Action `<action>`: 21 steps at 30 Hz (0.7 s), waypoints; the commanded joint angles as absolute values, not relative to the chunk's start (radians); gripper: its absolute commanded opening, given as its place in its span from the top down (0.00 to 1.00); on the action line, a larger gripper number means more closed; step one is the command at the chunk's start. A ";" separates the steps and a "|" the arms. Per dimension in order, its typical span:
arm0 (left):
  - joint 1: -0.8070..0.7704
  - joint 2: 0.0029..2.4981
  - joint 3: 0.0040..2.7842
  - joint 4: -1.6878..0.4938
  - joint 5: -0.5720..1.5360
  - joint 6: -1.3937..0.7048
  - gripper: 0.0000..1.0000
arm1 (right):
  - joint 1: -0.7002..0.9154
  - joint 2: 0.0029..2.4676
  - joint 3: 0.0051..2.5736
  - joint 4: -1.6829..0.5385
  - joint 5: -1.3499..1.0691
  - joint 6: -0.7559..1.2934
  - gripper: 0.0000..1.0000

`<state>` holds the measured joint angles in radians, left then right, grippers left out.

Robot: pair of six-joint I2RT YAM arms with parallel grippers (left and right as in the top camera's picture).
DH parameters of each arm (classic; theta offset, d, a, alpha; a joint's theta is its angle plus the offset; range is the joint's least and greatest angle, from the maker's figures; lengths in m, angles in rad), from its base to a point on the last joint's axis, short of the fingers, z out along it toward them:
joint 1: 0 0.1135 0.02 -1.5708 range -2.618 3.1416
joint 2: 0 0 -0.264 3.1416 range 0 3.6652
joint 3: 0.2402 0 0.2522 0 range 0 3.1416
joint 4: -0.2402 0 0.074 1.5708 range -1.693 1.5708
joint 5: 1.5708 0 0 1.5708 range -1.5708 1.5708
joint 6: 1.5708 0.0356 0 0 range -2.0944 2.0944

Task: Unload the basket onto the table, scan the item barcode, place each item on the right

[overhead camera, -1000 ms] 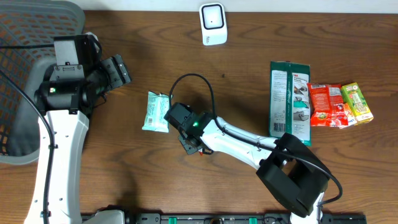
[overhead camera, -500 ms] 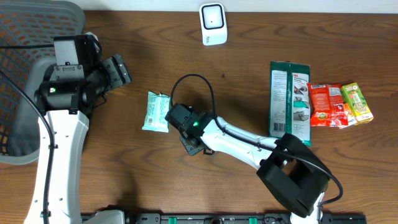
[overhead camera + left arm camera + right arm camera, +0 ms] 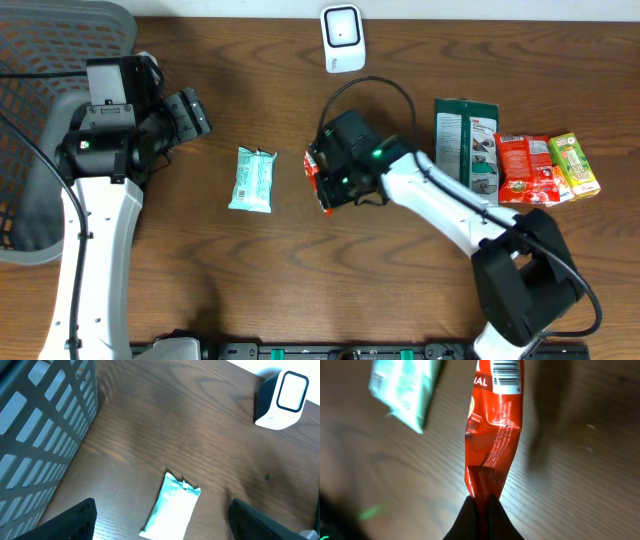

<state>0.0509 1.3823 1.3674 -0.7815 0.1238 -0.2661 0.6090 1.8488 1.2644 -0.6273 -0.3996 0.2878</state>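
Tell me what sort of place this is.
Probably a mock shop checkout on a wooden table: a white barcode scanner, packaged snacks, a grey mesh basket, and a red packet pinched in the right gripper.

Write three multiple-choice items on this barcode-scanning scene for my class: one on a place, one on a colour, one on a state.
1. Where is the mint-green packet?
A. flat on the table, between the two arms
B. hanging over an edge
C. raised in the air

2. What colour is the packet gripped by the right end effector?
A. yellow
B. red
C. blue

3. How is the left end effector?
A. shut on a packet
B. shut on nothing
C. open, holding nothing

Answers:
1 A: the overhead view shows it lying on bare wood.
2 B: the right wrist view shows a red packet pinched at one end, with its barcode at the other.
3 C: in the left wrist view its fingers stand wide apart with nothing between them.
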 commanded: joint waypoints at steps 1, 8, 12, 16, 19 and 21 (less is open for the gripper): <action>0.056 1.386 1.378 -0.781 0.111 -0.268 0.15 | 0.570 1.851 1.195 -0.579 -0.622 0.252 0.99; 0.056 1.386 1.378 -0.781 0.111 -0.268 0.15 | 0.478 1.851 1.030 -0.382 -0.810 0.250 0.99; 0.056 1.386 1.378 -0.781 0.111 -0.268 0.15 | 0.443 1.851 0.949 -0.291 -0.820 0.250 0.99; 0.056 1.386 1.378 -0.781 0.111 -0.268 0.15 | 0.405 1.851 0.907 -0.284 -0.730 0.281 0.99; 0.056 1.386 1.378 -0.781 0.111 -0.268 0.15 | 0.386 1.851 0.884 -0.284 -0.627 0.324 0.99; 0.056 1.386 1.379 -0.781 0.111 -0.268 0.15 | 0.383 1.851 0.874 -0.284 -0.584 0.337 0.99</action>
